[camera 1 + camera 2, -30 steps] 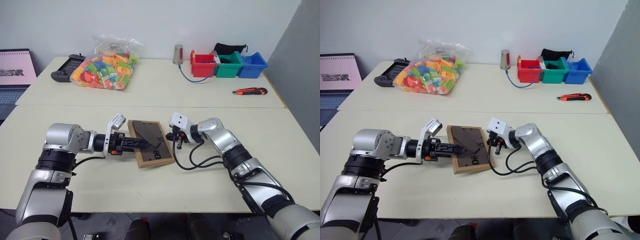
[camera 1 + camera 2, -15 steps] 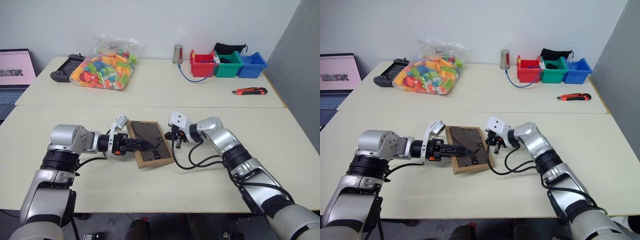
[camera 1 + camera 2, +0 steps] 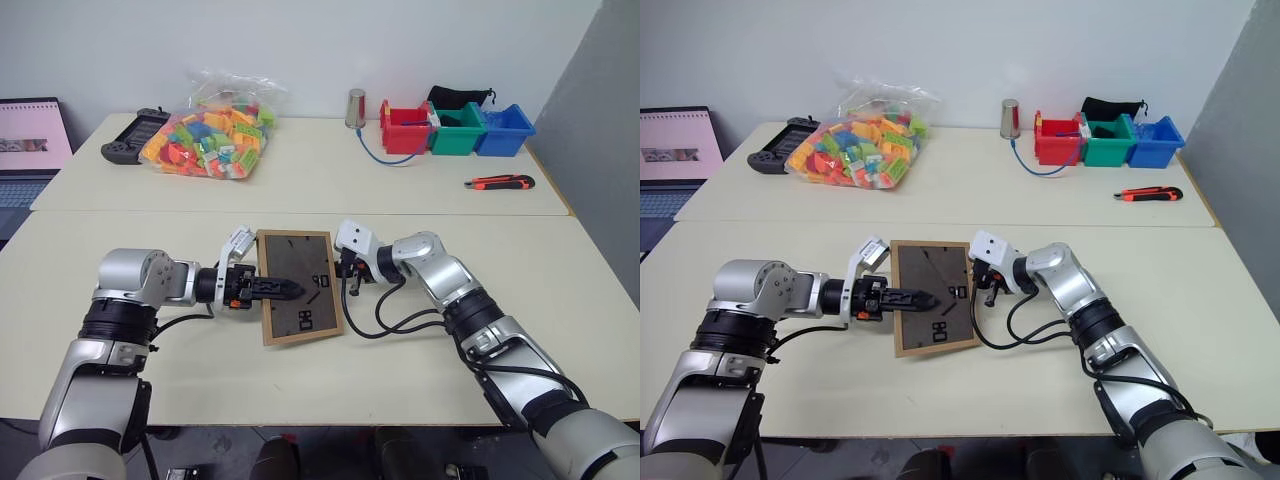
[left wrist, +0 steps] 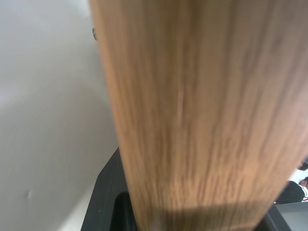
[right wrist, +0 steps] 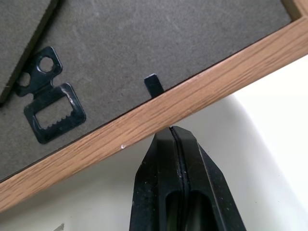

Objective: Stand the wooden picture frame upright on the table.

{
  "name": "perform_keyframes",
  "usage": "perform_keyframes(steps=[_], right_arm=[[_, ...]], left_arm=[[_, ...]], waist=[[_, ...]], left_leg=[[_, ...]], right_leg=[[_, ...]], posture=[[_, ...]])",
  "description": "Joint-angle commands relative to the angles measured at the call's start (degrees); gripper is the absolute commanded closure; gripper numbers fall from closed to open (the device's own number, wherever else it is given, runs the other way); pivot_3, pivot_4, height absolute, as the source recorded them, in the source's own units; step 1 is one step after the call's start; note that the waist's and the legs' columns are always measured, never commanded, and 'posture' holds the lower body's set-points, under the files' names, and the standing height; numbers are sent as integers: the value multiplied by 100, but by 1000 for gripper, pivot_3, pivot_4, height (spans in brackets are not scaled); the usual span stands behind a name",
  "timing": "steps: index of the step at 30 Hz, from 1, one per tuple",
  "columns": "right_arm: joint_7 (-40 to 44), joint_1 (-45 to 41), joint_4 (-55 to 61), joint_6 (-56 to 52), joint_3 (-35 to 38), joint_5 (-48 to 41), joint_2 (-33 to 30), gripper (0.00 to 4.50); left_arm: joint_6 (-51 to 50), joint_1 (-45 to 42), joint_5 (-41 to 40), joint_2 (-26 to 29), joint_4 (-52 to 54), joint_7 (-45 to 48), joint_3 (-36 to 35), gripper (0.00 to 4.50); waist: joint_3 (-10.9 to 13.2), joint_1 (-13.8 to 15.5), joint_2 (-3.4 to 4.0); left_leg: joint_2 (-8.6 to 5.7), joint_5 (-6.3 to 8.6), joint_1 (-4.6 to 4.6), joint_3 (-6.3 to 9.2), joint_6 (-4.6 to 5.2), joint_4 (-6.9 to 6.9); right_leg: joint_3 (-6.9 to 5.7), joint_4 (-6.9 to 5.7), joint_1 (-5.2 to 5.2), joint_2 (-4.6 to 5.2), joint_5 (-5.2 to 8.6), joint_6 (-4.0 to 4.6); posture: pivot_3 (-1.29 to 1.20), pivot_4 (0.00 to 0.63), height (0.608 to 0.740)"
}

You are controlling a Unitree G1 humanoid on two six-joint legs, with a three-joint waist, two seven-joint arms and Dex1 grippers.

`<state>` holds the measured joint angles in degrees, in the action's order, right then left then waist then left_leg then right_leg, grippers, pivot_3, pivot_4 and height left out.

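The wooden picture frame [image 3: 297,287] leans back-panel-up on the table [image 3: 420,370] between the 2 arms, long axis running near-to-far, the left gripper [image 3: 285,290] clamped over its left rail, the right gripper [image 5: 174,132], fingers pressed together, touching its right rail.

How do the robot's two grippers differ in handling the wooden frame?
The left gripper has its jaws clamped over the left edge of the wooden picture frame, reaching across its back; the right gripper has its jaws shut on nothing, tips against the right edge, outside the frame. Both touch the frame.
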<state>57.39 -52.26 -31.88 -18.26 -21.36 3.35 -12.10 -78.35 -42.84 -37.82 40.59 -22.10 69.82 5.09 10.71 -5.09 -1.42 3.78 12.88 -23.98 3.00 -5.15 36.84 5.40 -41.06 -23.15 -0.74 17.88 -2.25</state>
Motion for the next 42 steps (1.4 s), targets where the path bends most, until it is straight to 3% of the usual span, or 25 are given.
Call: perform_keyframes(steps=[1,7,13,18,26,34,42], right_arm=[[-17,-119,92,60,163,-89,6,4500],[-19,-69,96,83,152,-72,-24,4500],[-21,10,169,49,139,-76,-48,4500],[-54,81,203,17,165,-81,-98,4500],[-118,156,291,-41,203,-102,-131,4500],[-116,234,409,-110,225,-128,-117,4500],[-85,199,318,-30,182,-84,-92,4500]], left_arm=[[70,-73,-80,91,211,-39,-172,3282],[610,43,152,-37,179,-369,-244,3282],[763,56,213,-287,-227,-867,-520,1822],[387,37,19,-387,-279,-1178,-878,941],[-1311,388,-1056,-713,690,-1976,-2400,941],[-1415,2014,-3004,-1383,2175,-3853,-2961,941],[-1414,1834,-3537,-1848,2123,-5321,-3441,941]], waist=[[0,1,0],[0,8,0],[0,7,0],[0,6,0],[0,-8,0],[-1,0,-1],[-2,35,-4]], left_leg=[[0,0,0,0,0,0],[0,0,0,0,0,0],[0,0,1,-1,0,2],[0,0,0,-1,0,0],[1,0,0,0,0,0],[0,-3,4,1,-7,-1],[-4,0,3,5,-2,5]], right_leg=[[0,0,0,0,0,0],[0,0,0,0,0,0],[2,1,1,1,0,0],[2,1,-1,0,0,0],[1,0,-1,0,0,0],[9,1,1,6,-1,-1],[7,4,7,7,-1,-2]], posture=[[0,150,740],[0,150,740],[0,150,740],[0,150,740],[0,150,740],[0,150,740],[0,150,740]])
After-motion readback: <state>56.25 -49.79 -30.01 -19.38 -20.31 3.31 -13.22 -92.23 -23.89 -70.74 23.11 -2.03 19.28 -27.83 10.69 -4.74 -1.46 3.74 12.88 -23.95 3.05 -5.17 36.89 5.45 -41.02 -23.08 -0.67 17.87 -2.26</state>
